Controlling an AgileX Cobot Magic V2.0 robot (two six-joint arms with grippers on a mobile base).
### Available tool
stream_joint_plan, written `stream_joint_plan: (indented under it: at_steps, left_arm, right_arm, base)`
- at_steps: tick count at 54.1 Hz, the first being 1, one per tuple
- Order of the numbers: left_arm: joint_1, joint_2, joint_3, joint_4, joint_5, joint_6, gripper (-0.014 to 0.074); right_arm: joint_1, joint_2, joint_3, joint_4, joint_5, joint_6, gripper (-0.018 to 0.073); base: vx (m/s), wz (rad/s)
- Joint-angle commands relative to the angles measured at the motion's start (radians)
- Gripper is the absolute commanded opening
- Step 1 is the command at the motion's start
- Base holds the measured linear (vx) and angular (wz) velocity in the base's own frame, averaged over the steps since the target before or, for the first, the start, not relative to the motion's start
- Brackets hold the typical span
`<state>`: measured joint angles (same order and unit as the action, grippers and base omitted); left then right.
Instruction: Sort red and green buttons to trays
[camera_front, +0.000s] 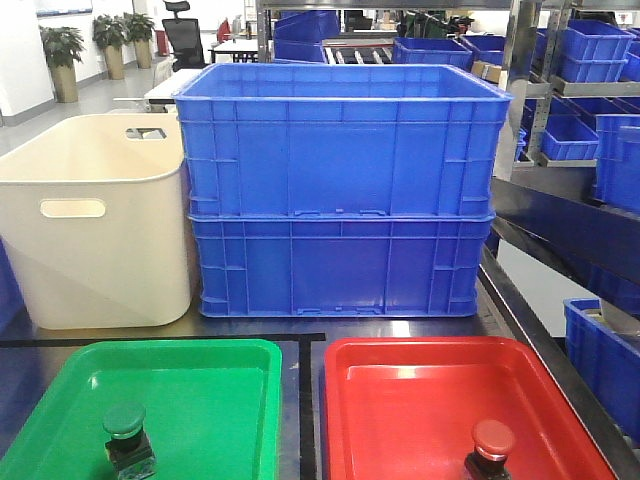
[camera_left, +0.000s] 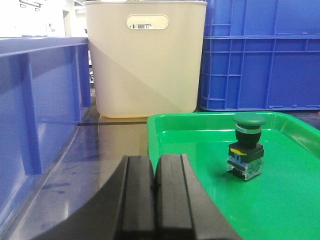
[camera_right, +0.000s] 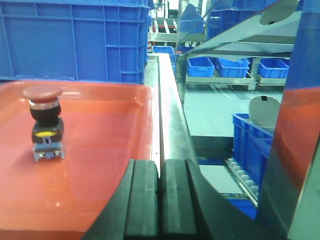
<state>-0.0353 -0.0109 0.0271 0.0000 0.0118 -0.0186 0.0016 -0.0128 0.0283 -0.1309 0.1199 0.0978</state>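
Reflecting glare, dark surface (camera_front: 300, 330) carries stacked blue crates (camera_front: 340, 190); cream tub (camera_front: 95, 220) left of them, shelving (camera_front: 570, 90) behind. Both claws clenched, empty.

We're looking at a warehouse-type workshop: metal shelving racks (camera_front: 560, 150) loaded with deep blue plastic crates (camera_front: 590, 50), office chairs (camera_front: 182, 35) further back.

Front view: green tray (camera_front: 60, 400) and red tray (camera_front: 420, 360) are cut off at the bottom edge; the bases of the green button (camera_front: 126, 436) and red button (camera_front: 490, 450) are partly cropped.

Left wrist view: left claw (camera_left: 154, 200) runs off the lower edge; barcode label in the cream tub (camera_left: 145, 60) handle slot, far ahead of the claw, is illegible.

Right wrist view: right claw (camera_right: 161, 200) is cropped below; a blurred reflective panel (camera_right: 295, 150) to its right obscures what lies behind.
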Motion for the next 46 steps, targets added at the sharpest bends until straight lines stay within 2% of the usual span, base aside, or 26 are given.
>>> stream_joint_plan:
  at_steps: [1,46]
  left_arm:
    - [0.002,-0.003,-0.023,-0.008,-0.082,-0.010,-0.0007]
    - [0.002,-0.003,-0.023,-0.008,-0.082,-0.010,-0.0006]
  right_arm:
    - [-0.005,-0.009,0.016,0.012,-0.088,0.000,-0.0009]
    - [-0.005,-0.009,0.016,0.012,-0.088,0.000,-0.0009]
  base:
    - [0.00,0.00]
    - [0.00,0.00]
